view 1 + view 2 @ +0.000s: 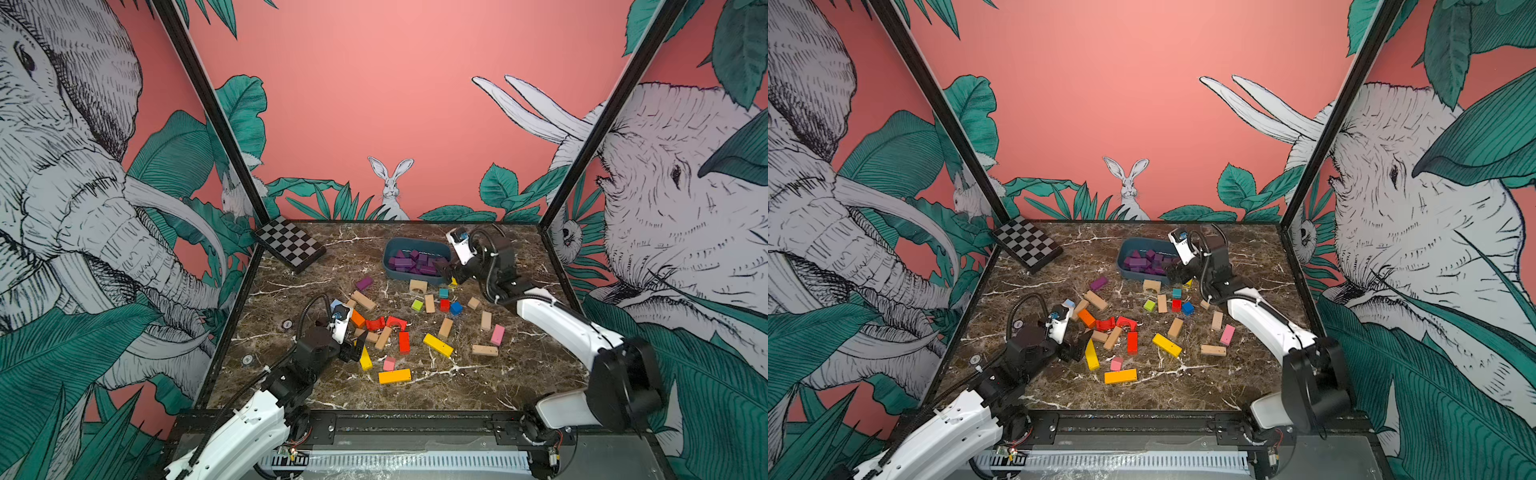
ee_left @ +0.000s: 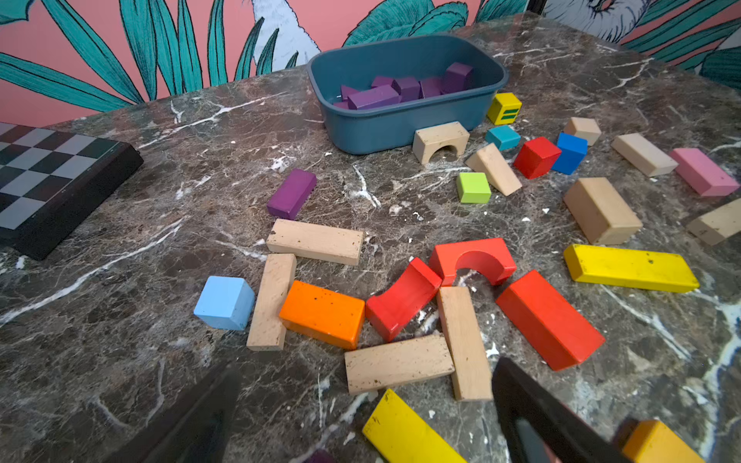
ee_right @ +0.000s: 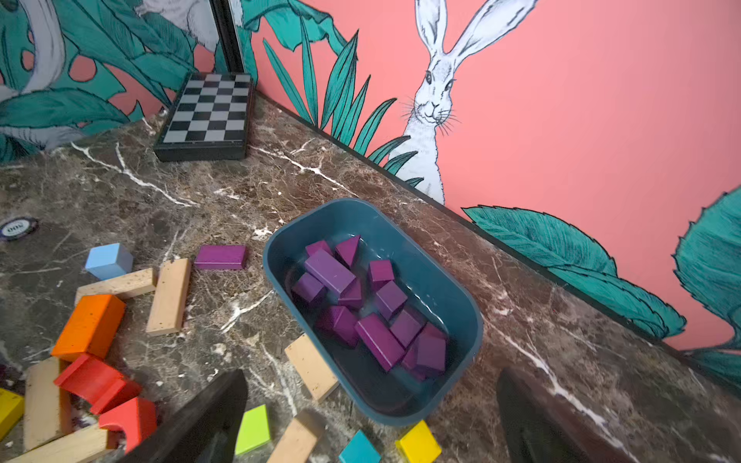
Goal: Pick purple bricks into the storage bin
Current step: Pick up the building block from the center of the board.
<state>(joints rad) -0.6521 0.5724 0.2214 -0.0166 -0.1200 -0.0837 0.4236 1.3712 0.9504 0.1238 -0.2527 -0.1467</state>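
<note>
Right gripper (image 3: 371, 385) hung at the storage bin's (image 3: 465, 320) corner, jaws wide apart and empty, purple bricks (image 3: 379, 340) heaped inside, one purple bar (image 2: 292, 193) alone on open marble table (image 2: 192, 168) beside the bin, left gripper (image 2: 367, 366) spread empty above crowded mixed blocks (image 2: 322, 312).

Coral-pink walls (image 1: 395, 104) carry green leaves (image 1: 243, 112), a white rabbit (image 1: 390, 187) at the far side, and elephants (image 1: 62, 187) left and right. Black posts (image 1: 210, 104) frame them. The worktop (image 1: 415, 395) is dark, white-veined marble.
</note>
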